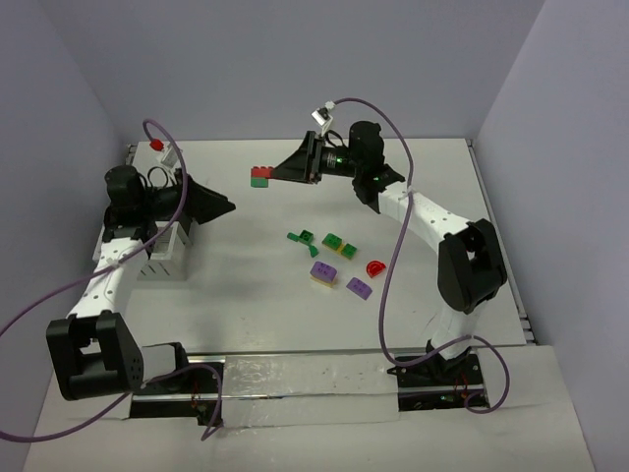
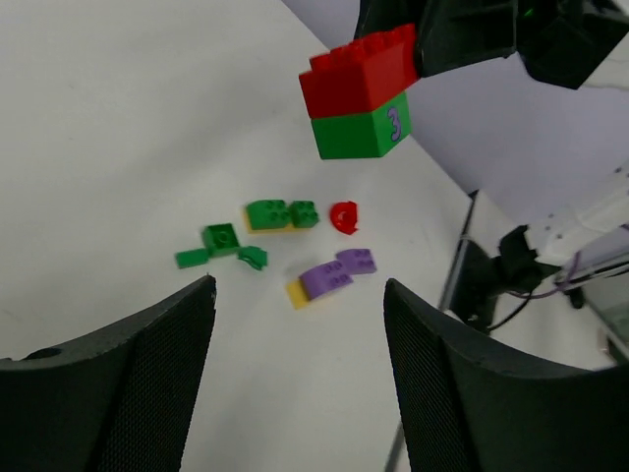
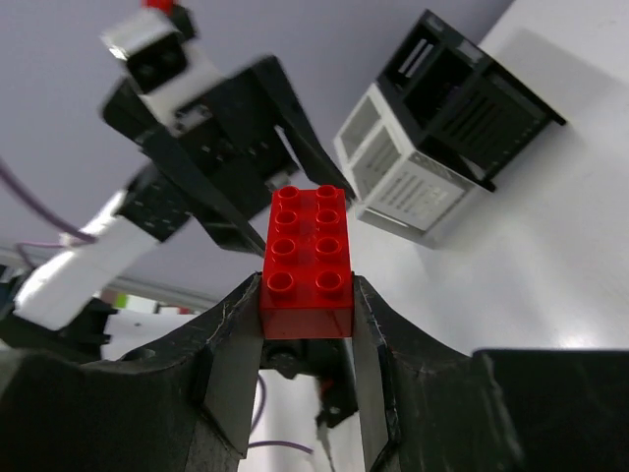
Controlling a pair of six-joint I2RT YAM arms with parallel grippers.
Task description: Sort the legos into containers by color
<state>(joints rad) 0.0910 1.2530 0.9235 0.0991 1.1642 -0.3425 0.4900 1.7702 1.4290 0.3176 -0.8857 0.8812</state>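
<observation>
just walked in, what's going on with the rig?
The right gripper is shut on a red-on-green lego stack, which looks lifted off the table toward the left arm. The left gripper is open and empty, pointed at that stack. The other legos lie loose mid-table. The white box sits by the left arm; its contents aren't visible.

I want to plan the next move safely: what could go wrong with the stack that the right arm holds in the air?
The right fingers seem to clamp only the red brick; the green brick under it may drop off. The stack mixes two colours, so releasing it whole would mis-sort. The open left fingers are near; pulling the bricks apart could knock both loose.
</observation>
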